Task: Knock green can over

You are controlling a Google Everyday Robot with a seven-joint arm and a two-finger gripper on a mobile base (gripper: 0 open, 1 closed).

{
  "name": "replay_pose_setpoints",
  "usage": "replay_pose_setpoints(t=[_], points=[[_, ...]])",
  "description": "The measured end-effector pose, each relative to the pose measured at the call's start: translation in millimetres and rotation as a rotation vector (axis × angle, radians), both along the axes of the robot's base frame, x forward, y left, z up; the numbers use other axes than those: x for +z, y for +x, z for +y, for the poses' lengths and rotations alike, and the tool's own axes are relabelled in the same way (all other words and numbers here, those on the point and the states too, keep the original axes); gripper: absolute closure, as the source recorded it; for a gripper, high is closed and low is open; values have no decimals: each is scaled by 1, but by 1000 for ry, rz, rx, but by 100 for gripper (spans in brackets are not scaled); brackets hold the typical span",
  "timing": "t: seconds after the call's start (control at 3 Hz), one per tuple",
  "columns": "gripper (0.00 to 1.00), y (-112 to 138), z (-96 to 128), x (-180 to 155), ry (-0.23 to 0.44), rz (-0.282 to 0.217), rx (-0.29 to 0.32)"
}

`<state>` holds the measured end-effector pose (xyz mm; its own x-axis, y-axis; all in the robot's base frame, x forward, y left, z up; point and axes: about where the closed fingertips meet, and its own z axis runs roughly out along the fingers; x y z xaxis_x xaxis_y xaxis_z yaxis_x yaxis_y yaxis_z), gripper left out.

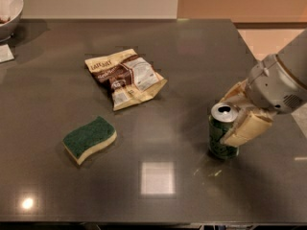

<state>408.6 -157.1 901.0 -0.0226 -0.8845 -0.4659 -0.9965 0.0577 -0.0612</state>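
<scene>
At the upper left of the frame the rim of a white bowl (pixel 8 14) pokes in, with a scrap of white paper (pixel 5 54) below it at the edge of the dark grey table (pixel 158 195); both sit well apart from the action. Further right, a crumpled brown-and-cream snack bag (pixel 125 77) lies flat, and below it a green-and-yellow sponge (pixel 89 139) lies flat too, both far enough from the target that a toppling can should not reach them. At the right of the frame stands the green can (pixel 218 140), upright on its base with its silver pull-tab top facing up, so the knock is judged not yet done. The gripper (pixel 230 120) is right at the can's upper part, its two cream fingers (pixel 247 128) spread apart, one behind the rim and one across the can's right side. This high placement likely gives leverage for tipping rather than sliding. The grey arm (pixel 280 83) reaches in from the right edge, slanting down and leftward toward the can, wrist angled so the claw meets it sideways.
</scene>
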Motion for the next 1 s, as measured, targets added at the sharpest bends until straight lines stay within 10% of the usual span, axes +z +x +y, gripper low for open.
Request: replay_pose_setpoints(t=[1.0], points=[[100,37,8,-12,-357,69,-40]])
